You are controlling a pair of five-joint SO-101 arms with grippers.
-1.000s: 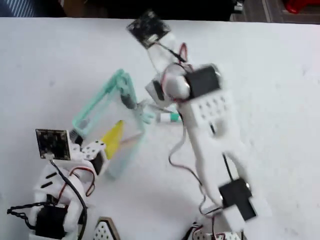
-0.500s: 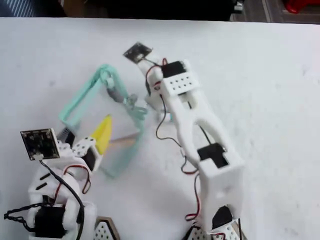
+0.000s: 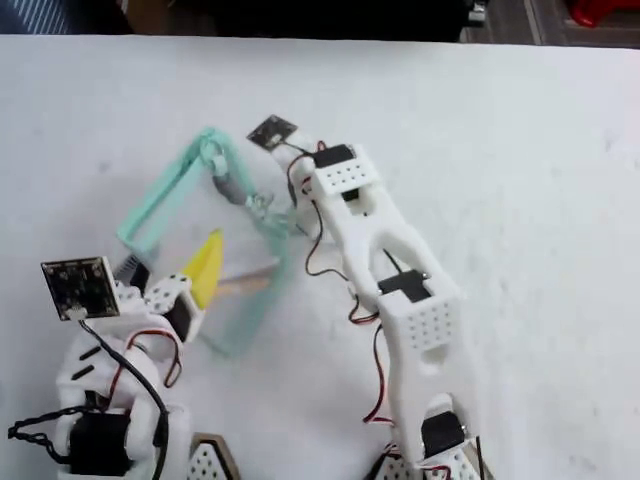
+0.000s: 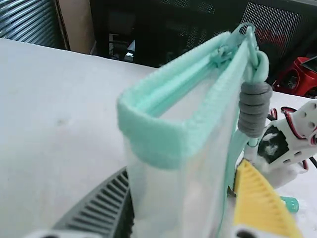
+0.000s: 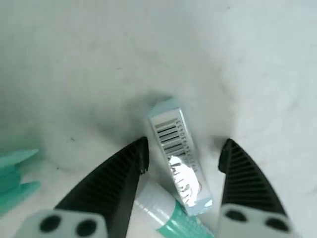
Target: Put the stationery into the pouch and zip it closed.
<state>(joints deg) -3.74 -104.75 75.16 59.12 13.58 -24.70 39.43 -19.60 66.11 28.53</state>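
Pouch (image 4: 163, 141), clear-walled, mint-trimmed, mouth seemingly open.

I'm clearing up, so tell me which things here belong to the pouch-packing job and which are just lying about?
Job: pouch, barcoded box, white-green pen.
Lying about: red thing in the background, window blinds.

A white surface (image 3: 540, 150) stretches under even light to a dark far edge. Beyond it stand black mesh panels (image 4: 282, 20), a grey slatted blind (image 4: 25, 22) beside a tan board (image 4: 74, 25), and a red object (image 4: 294, 79).
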